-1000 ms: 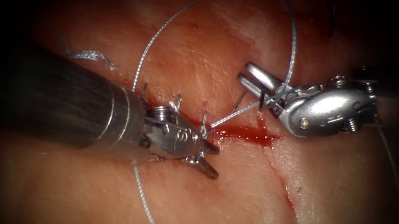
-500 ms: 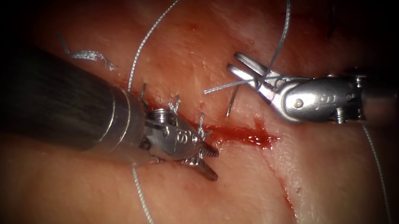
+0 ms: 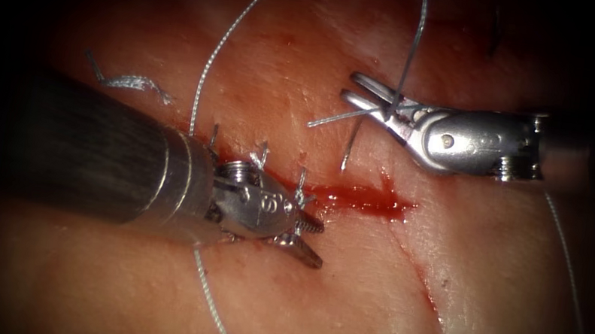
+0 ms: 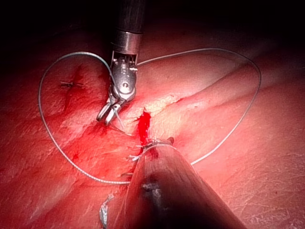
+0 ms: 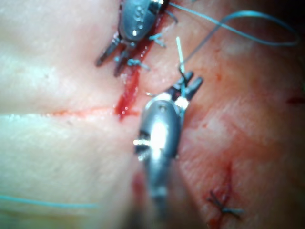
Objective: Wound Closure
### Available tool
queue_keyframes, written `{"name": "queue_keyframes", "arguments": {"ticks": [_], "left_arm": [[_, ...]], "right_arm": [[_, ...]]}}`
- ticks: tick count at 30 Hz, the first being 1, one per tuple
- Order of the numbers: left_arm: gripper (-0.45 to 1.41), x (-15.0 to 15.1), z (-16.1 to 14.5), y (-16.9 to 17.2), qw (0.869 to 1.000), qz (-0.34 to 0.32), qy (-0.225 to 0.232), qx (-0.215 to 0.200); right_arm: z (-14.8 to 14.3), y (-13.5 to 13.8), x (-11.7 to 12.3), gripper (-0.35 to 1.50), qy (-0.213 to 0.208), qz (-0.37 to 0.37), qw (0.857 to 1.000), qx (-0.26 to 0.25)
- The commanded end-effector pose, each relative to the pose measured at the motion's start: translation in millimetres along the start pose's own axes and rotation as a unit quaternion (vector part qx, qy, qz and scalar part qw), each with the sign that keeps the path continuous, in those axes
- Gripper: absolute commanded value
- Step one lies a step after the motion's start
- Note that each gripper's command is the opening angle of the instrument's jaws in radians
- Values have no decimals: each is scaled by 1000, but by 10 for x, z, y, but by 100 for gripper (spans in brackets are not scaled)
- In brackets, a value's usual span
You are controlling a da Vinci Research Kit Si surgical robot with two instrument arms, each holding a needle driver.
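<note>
The cut [image 3: 408,253] in the tissue [image 3: 341,309] holds red fluid [image 3: 366,198] and several knotted stitches [image 3: 301,184]. My left tool [image 3: 320,245] lies over the stitched end with its jaws open, holding nothing; it shows too as left tool [image 5: 112,59]. My right tool [image 3: 354,89] hovers above and right of the fluid, jaws parted, with the thread [image 3: 408,59] caught in their crotch. A loose tail [image 3: 326,122] sticks out leftward, and a thin dark needle [image 3: 347,154] hangs toward the tissue. The same right tool [image 5: 189,83], also right tool [image 4: 108,114], carries that thread.
A long loop of thread [image 3: 208,65] runs from the upper edge, under the left shaft [image 3: 87,149], and out below [image 3: 215,316]. Another strand [image 3: 567,253] trails at the right. A frayed cut end [image 3: 130,82] lies left. An older stitch [image 5: 221,202] sits apart.
The strand that ran taut from the last knot to the right tool has come free; its end now hangs loose. The right tool rose and levelled out. The left tool stayed put.
</note>
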Motion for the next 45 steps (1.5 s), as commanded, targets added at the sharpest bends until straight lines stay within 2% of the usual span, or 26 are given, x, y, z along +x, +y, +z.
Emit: {"name": "queue_keyframes", "arguments": {"ticks": [1,8,14,34,45], "left_arm": [[7,1,7,-1,1000,1,1,0],[7,1,7,0,1000,1,1,-1],[7,1,7,0,1000,1,-1,-1],[7,1,6,-1,1000,2,-1,-2],[7,1,6,0,1000,2,-1,-2]], "right_arm": [[8,0,-4,-35,2,-1,1000,-1],[9,3,-6,-35,2,-2,1000,-2],[12,2,-6,-35,0,43,999,-2],[16,13,-9,-35,-2,50,999,-7],[24,14,-11,-35,-9,96,995,3]]}}
